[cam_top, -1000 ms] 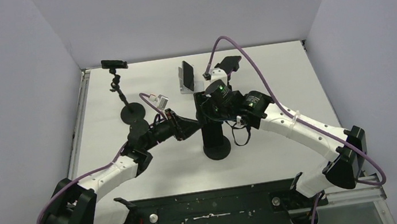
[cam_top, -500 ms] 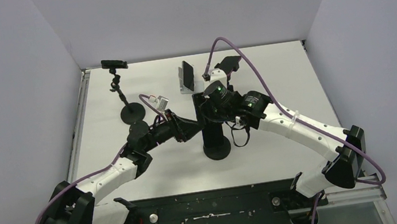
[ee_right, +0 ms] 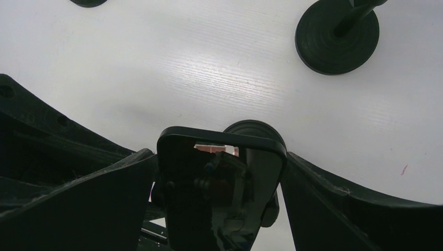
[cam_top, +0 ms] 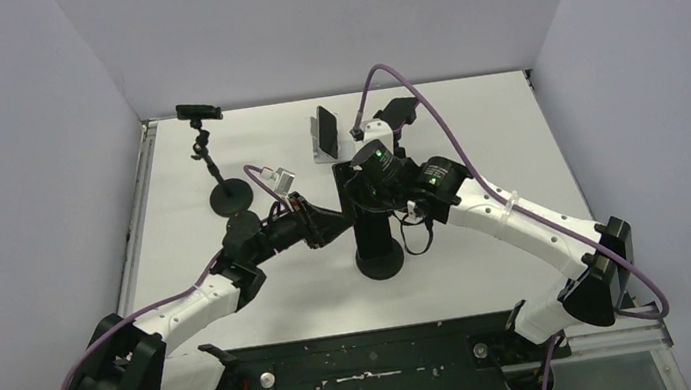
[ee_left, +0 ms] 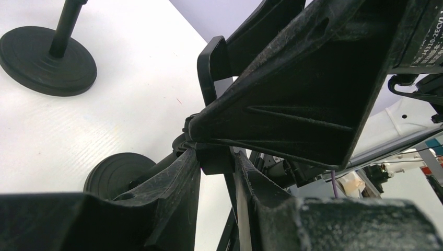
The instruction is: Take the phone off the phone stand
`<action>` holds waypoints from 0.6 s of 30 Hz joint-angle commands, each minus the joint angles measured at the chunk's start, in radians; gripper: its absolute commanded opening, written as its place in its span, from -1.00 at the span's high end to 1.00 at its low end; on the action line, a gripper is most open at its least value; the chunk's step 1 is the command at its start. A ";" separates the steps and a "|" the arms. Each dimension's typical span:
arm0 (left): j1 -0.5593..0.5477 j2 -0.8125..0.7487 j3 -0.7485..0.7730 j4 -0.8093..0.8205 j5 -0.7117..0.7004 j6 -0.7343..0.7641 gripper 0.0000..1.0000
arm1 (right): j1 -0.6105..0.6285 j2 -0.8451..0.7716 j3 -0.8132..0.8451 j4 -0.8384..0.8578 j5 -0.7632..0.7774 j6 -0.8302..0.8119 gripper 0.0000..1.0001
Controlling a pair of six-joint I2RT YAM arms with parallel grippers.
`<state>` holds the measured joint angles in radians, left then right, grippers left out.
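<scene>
Two arms, the left arm (cam_top: 195, 306) and the right arm (cam_top: 527, 226), meet in the overhead view at the black phone stand (cam_top: 380, 259) on the white table (cam_top: 494, 125). Seen from the left wrist, the left gripper (ee_left: 215, 157) pinches the stand's neck just under the phone (ee_left: 209, 63), which sits on the stand. Seen from the right wrist, the right gripper (ee_right: 219, 156) straddles the phone, one finger beside each edge. Whether they press it, I cannot tell.
</scene>
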<state>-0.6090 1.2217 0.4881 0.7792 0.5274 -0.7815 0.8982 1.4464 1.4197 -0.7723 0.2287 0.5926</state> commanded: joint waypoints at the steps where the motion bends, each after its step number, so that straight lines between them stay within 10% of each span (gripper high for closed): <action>1: -0.008 -0.001 0.004 0.068 -0.002 0.010 0.79 | 0.008 0.009 0.060 -0.007 0.033 -0.002 -0.77; 18: -0.009 -0.008 -0.007 0.059 -0.016 0.016 0.88 | 0.011 0.012 0.047 -0.018 0.040 -0.002 -0.67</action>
<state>-0.6094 1.2217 0.4843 0.7830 0.5232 -0.7815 0.9039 1.4651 1.4513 -0.7891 0.2466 0.5922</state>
